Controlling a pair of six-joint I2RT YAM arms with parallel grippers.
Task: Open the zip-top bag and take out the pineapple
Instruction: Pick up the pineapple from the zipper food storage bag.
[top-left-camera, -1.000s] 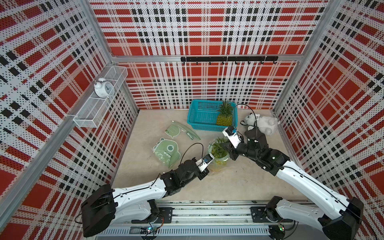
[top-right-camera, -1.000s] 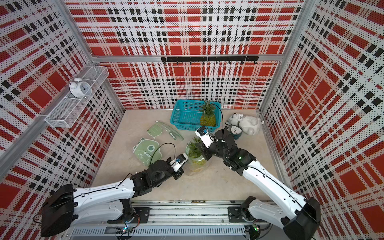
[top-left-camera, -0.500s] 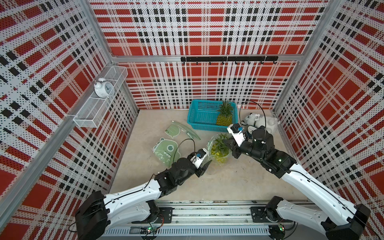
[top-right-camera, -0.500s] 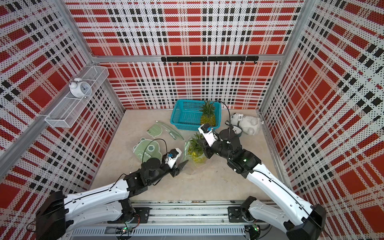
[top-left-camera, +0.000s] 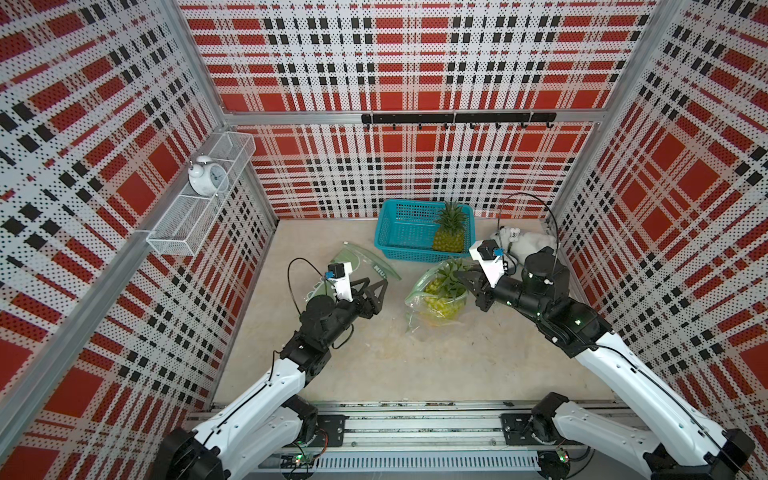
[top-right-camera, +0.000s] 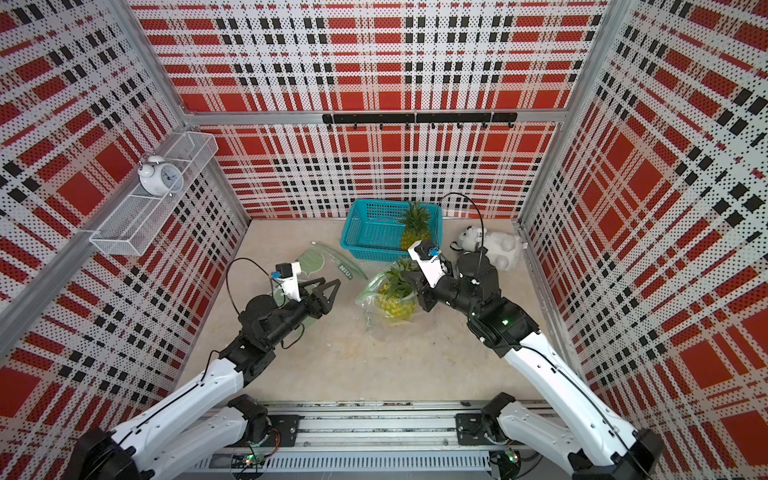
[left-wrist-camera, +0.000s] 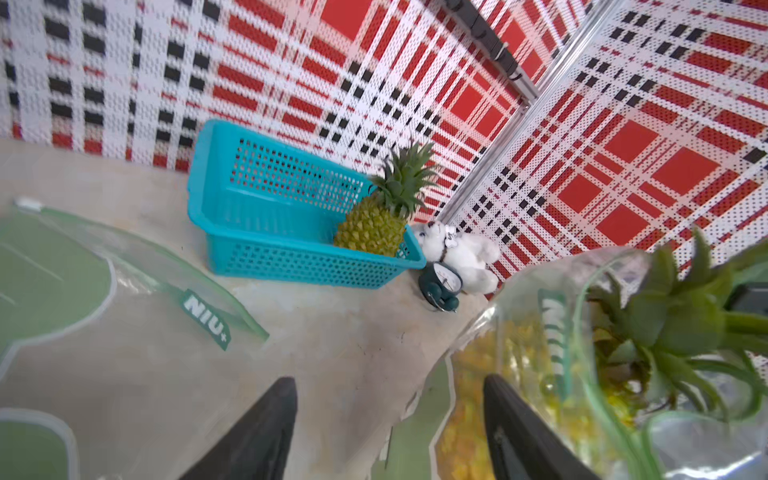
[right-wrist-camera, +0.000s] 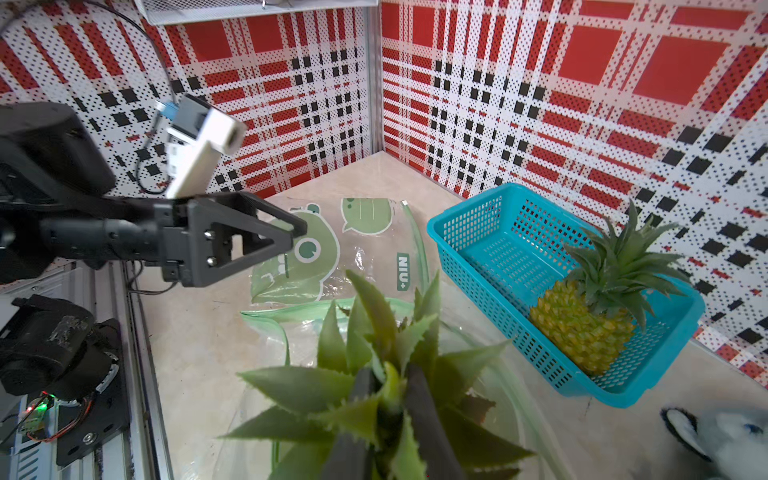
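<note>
Pineapple (top-left-camera: 444, 306): stands upright inside the zip-top bag (top-left-camera: 415, 309), near the centre of the desk (top-left-camera: 415, 365), slightly toward 1 o'clock in both top views. The pineapple body is yellow and knobbly with a scale pattern, seen through the film. Its crown of stiff, green, saw-edged leaves stands out of the bag's mouth.

Bag: clear, glossy, crinkled film. A pale green zip track runs as an open loop around the crown. The lower part slumps on the desk toward 7 o'clock. White letters on a green strip near the mouth read "NIU"; the rest is blurred.

Right hand (right-wrist-camera: 388, 388): comes in from 3 o'clock, black fingers clenched on the central crown leaves.

Left hand (top-left-camera: 377, 282): at 9 o'clock of the bag and apart from it, triangular black fingers spread, holding nothing.

Flat bag (right-wrist-camera: 374, 245): at 10 o'clock, same clear film, green speech-bubble print, green tag reading "NIU+". A frog print is on the same bag (right-wrist-camera: 299, 266), below the left hand.

Basket (top-left-camera: 399, 208): at 12 o'clock, teal plastic, rectangular, perforated walls. A second pineapple (top-left-camera: 449, 239) stands upright in its 3 o'clock end.

Plush toy (top-left-camera: 530, 245): at 2 o'clock, white and fluffy. A small dark alarm clock (left-wrist-camera: 442, 286) touches it.

Desk surface: beige, matt, stone-like.
</note>
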